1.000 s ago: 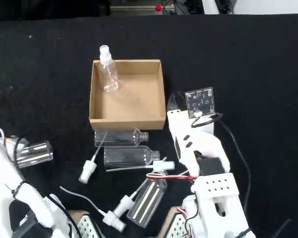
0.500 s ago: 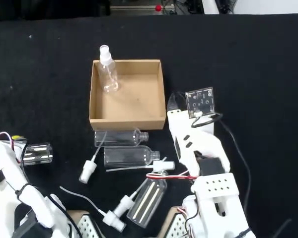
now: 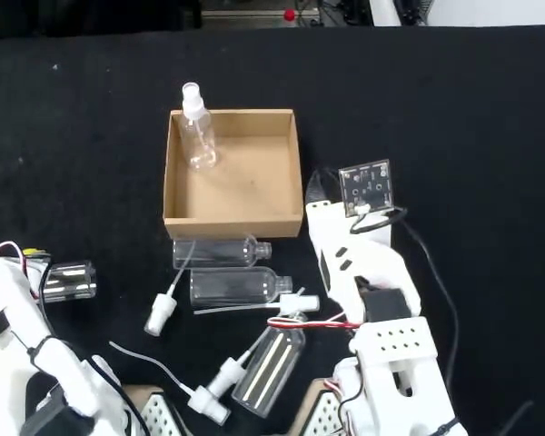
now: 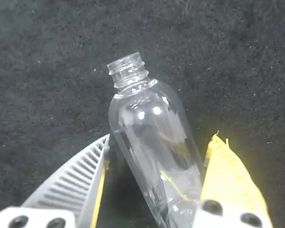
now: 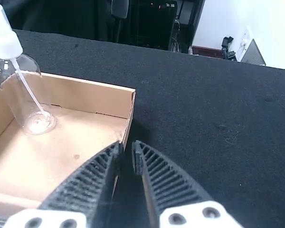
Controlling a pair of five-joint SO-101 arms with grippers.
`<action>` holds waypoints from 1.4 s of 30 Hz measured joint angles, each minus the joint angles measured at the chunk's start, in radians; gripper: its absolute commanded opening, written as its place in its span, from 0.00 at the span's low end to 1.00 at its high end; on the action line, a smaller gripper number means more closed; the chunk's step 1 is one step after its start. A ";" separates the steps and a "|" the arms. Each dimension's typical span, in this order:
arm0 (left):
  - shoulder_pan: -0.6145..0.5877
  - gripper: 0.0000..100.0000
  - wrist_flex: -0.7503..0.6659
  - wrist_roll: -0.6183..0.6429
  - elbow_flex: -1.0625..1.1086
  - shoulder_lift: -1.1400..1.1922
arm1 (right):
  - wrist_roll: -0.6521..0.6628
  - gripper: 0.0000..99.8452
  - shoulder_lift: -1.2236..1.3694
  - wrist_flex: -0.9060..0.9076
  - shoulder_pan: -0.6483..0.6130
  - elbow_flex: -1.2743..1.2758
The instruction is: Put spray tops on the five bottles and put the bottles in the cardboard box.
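Left end effector (image 4: 161, 137): spread, one finger on each side of the uncapped bottle (image 4: 147, 118). A dark gap shows on the grey side, so I judge it not clamped.
Bottle's place: lying on the black table (image 4: 47, 57), well apart from the cardboard box (image 3: 232, 222), threaded neck pointing away from the wrist.
Handling: probably light, being empty thin clear plastic. The wall likely gives under a hard squeeze, and the round, smooth body may roll or slip.
Where to hold: across the mid-body, leaving the neck free for a spray top (image 3: 160, 312).
Left arm (image 3: 18, 363): low at the table's near-left edge, wrist angled down over the bottle.
Right end effector (image 5: 126, 145): fingers drawn almost together, grasping nothing, just beside the box's near-right corner.
Right arm (image 3: 363, 272): stretched forward along the box's right side.
Box contents: one capped bottle (image 5: 19, 85), upright in a far corner.
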 measured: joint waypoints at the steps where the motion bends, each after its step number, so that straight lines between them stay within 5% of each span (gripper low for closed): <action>1: 0.000 0.29 0.000 0.000 -0.003 0.023 | 0.000 0.03 0.000 0.000 0.000 0.000; 9: 0.000 0.28 0.000 0.000 -0.109 0.239 | 0.000 0.03 0.000 0.000 0.000 0.000; 15: 0.000 0.04 0.000 -0.107 -0.137 0.244 | 0.000 0.03 0.000 0.000 0.000 0.000; 20: 0.002 0.05 0.005 -0.334 -0.173 0.244 | 0.000 0.03 0.000 0.000 0.000 0.000; 28: 0.000 0.06 0.218 -0.930 -0.387 0.249 | 0.000 0.03 0.000 0.000 0.000 0.000; 32: 0.000 0.19 0.267 -1.221 -0.425 0.249 | 0.000 0.03 0.000 0.000 0.000 0.000; 35: 0.000 0.28 0.281 -1.301 -0.425 0.249 | 0.000 0.03 0.000 0.000 0.000 0.000; 42: -0.009 0.25 0.284 -1.382 -0.410 0.249 | 0.000 0.03 0.000 0.000 0.000 0.000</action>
